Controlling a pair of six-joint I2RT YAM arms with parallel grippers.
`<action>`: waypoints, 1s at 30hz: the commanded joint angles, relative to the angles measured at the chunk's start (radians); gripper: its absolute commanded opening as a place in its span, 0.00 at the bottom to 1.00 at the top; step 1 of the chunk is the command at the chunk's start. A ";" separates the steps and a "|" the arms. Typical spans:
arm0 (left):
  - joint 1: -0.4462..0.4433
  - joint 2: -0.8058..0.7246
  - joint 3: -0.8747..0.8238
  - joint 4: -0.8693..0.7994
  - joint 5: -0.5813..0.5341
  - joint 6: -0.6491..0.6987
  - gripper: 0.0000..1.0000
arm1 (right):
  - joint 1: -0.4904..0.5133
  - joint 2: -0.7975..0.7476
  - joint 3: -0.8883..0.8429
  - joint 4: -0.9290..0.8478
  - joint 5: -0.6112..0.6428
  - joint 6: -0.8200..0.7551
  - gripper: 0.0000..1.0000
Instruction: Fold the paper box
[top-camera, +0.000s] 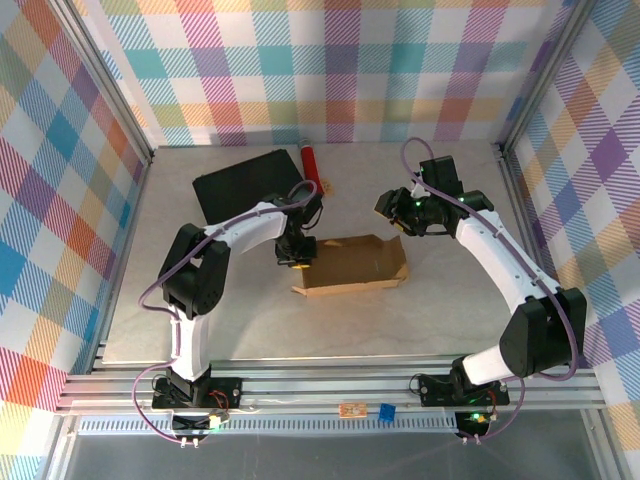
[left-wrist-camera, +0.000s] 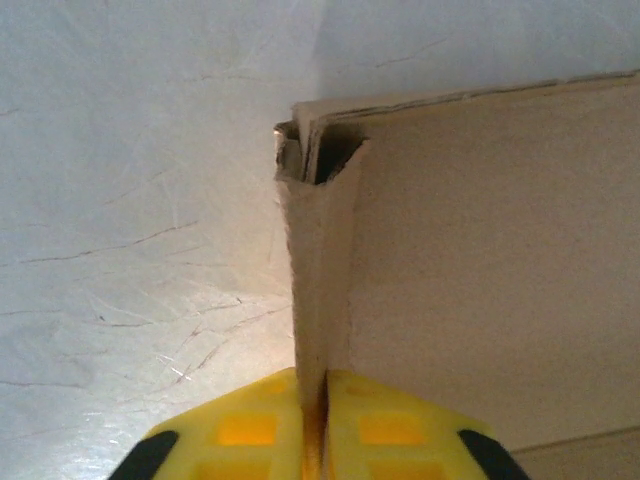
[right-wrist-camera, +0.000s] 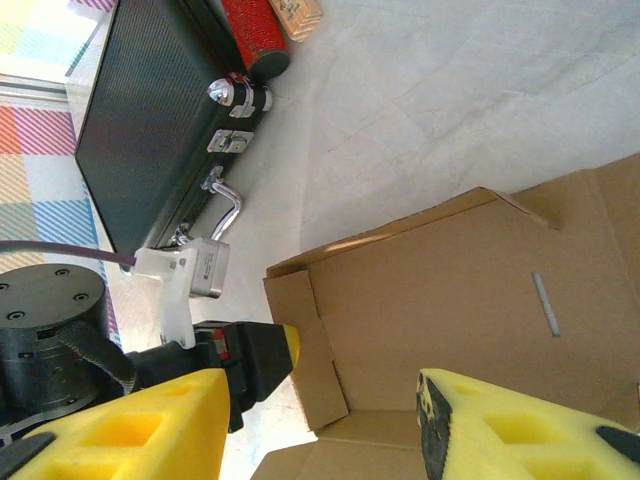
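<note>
Yellow left fingers (left-wrist-camera: 245, 430) pinch shut on the folded side wall of the paper box (top-camera: 352, 268), mid-surface (top-camera: 250, 330); right fingers (right-wrist-camera: 130, 425) hang apart, empty, over it. Should that pinch slacken, the wall may spring open.

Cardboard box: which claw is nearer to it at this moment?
Left. The left claw is pinched on an upright side wall of the cardboard box; the right claw hangs open above its opposite end, not touching.

Left pincer (left-wrist-camera: 312, 405) pinched almost shut, arm folded inward; right pincer (right-wrist-camera: 325, 405) hangs half open, arm arched.
</note>
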 joint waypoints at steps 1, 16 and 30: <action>-0.018 0.049 -0.003 -0.026 -0.034 -0.013 0.17 | 0.004 -0.001 0.001 -0.008 -0.011 0.012 0.52; -0.043 0.030 -0.013 -0.023 -0.083 -0.032 0.00 | 0.003 -0.018 -0.015 -0.001 -0.006 0.023 0.51; -0.057 -0.199 0.186 -0.066 -0.476 0.171 0.00 | 0.002 -0.154 -0.003 0.013 0.124 0.139 0.48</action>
